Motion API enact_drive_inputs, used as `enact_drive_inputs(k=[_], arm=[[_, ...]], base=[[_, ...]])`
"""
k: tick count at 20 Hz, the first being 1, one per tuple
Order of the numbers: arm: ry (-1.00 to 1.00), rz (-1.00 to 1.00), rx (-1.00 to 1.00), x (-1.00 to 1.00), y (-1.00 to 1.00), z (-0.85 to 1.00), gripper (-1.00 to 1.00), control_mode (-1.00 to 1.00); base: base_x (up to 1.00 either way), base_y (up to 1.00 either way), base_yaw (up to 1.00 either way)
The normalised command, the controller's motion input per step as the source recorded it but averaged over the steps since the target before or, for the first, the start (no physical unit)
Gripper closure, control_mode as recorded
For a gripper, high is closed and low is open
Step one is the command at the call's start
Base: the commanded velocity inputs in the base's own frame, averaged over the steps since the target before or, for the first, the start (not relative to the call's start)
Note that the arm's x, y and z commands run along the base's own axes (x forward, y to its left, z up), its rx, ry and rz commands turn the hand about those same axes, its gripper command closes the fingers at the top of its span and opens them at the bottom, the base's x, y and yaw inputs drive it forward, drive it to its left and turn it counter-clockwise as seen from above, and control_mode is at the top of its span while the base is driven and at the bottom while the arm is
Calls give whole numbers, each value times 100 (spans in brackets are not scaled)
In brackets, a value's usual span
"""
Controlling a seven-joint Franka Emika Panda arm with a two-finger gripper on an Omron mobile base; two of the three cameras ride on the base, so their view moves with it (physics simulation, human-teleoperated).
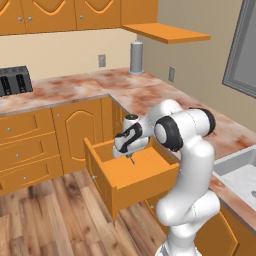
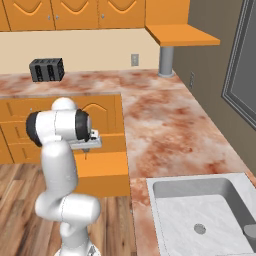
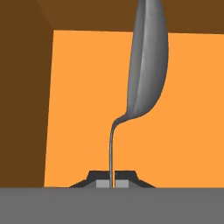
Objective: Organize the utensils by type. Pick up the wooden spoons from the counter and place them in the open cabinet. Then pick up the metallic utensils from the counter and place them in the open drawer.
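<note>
The two-finger gripper (image 3: 112,181) was clamped on the thin handle of a small grey metal spoon (image 3: 146,65), its dark fingertips (image 3: 100,178) pinching the very end. The spoon was slim and dull silver, with a narrow curved neck and an oval bowl seen nearly edge-on. Its long axis ran straight out from the fingers, bowl end farthest from the hand, pointing sideways over the open orange wooden drawer (image 1: 131,176). The drawer's flat orange floor (image 3: 183,131) lay beneath the hanging spoon, under the reddish-pink marbled counter (image 1: 145,92).
</note>
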Motion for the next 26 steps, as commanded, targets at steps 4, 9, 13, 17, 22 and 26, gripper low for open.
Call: enact_drive_inputs(k=[4,9,13,17,22,26], arm=[[0,3,0,48,-15,-32,100,-100],[1,0,1,43,-13,-58,100,-100],[0,0,0,40,-4,-70,100,-100],[0,0,0,40,0,-68,100,-100],[0,0,0,32,0,-66,100,-100],[0,0,0,21,0,-56,100,-100]], base=[[0,0,0],[0,0,0],[0,0,0],[0,0,0],[0,0,0],[0,0,0]])
